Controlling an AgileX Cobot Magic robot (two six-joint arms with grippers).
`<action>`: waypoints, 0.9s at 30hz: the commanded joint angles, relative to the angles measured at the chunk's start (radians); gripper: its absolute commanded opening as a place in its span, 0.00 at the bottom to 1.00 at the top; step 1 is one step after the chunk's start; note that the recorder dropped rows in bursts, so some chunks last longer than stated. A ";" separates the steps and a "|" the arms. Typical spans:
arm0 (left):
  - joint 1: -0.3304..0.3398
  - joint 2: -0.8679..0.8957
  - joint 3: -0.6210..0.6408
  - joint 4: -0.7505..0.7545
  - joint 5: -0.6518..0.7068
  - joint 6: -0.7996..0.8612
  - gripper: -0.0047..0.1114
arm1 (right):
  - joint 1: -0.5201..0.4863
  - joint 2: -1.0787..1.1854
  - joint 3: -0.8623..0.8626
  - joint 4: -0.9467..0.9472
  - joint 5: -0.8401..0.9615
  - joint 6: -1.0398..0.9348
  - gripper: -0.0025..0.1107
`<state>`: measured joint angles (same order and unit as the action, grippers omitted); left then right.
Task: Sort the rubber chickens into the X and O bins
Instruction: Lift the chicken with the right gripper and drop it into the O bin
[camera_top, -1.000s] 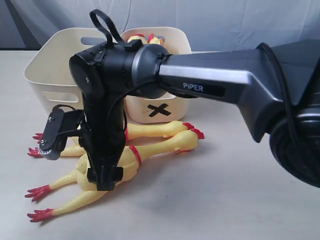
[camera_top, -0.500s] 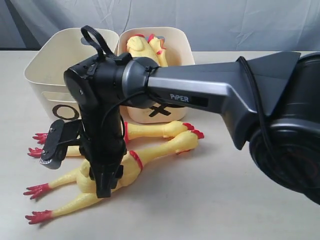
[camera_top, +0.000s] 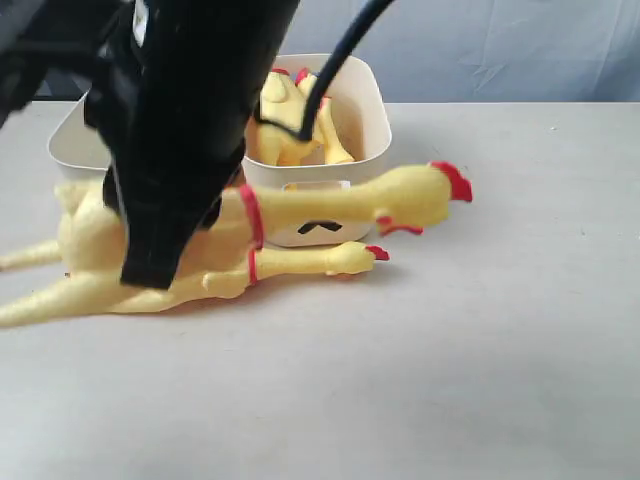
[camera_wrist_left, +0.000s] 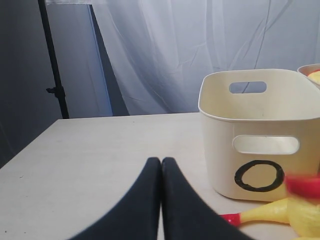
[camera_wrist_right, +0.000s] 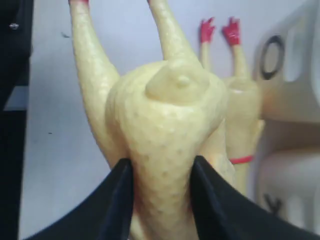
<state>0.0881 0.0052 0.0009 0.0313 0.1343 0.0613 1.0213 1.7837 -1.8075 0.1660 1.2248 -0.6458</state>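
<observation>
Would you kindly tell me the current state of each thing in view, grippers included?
Right gripper: shut on the held yellow rubber chicken.
Held chicken: head and neck raised off the table.
Second yellow rubber chicken: lying on the table.
Cream plastic X bin: holds yellow rubber chickens.
Cream plastic O bin: upright, contents hidden.
Left gripper: shut, empty.

The right arm (camera_top: 180, 130) now looms close to the exterior camera, filling the frame from 9 to 12 o'clock instead of reaching in from 3 o'clock. The front chicken (camera_top: 330, 205) no longer lies on the table (camera_top: 480, 350). The right gripper (camera_wrist_right: 160, 200) pinches its body and holds it raised, head toward 3 o'clock, and its neck now covers most of the X mark (camera_top: 318, 229).
</observation>
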 joint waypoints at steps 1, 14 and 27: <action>-0.008 -0.005 -0.001 -0.003 -0.001 -0.004 0.04 | -0.005 -0.133 -0.044 -0.159 -0.295 0.085 0.01; -0.008 -0.005 -0.001 -0.003 -0.001 -0.004 0.04 | -0.050 0.226 -0.044 -0.035 -1.477 0.135 0.01; -0.008 -0.005 -0.001 -0.003 -0.001 -0.004 0.04 | -0.129 0.474 -0.042 0.453 -1.742 0.381 0.44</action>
<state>0.0881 0.0052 0.0009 0.0313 0.1343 0.0613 0.8981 2.2623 -1.8451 0.5973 -0.4993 -0.2907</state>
